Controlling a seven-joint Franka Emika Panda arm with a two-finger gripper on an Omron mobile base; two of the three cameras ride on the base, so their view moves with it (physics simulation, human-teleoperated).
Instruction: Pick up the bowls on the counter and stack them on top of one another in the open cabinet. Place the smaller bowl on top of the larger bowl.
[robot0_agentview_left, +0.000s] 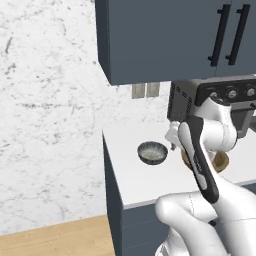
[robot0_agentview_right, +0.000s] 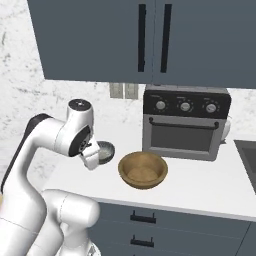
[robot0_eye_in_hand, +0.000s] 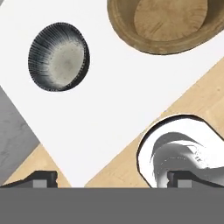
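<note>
The smaller bowl (robot0_agentview_left: 152, 152) (robot0_agentview_right: 106, 151) (robot0_eye_in_hand: 59, 57), dark grey outside and pale speckled inside, stands upright on the white counter (robot0_agentview_left: 130, 180) (robot0_eye_in_hand: 118, 109) near its left end. Right of it sits the larger bowl (robot0_agentview_right: 143, 170) (robot0_eye_in_hand: 162, 24), brown and wooden-looking, partly hidden by my arm in the left base view (robot0_agentview_left: 220, 161). My gripper (robot0_eye_in_hand: 113, 180) (robot0_agentview_right: 92, 160) hangs above the counter's front edge, just left of and in front of the smaller bowl. It is open, with nothing between its fingers. The dark blue upper cabinet (robot0_agentview_left: 160, 40) (robot0_agentview_right: 100, 40) shows shut doors with black bar handles.
A black and silver toaster oven (robot0_agentview_right: 186, 122) (robot0_agentview_left: 215, 97) stands at the back of the counter behind the larger bowl. A sink edge (robot0_agentview_right: 247, 150) shows at the far right. The counter ends at its left side (robot0_agentview_left: 105, 150), with wooden floor (robot0_eye_in_hand: 192, 105) below.
</note>
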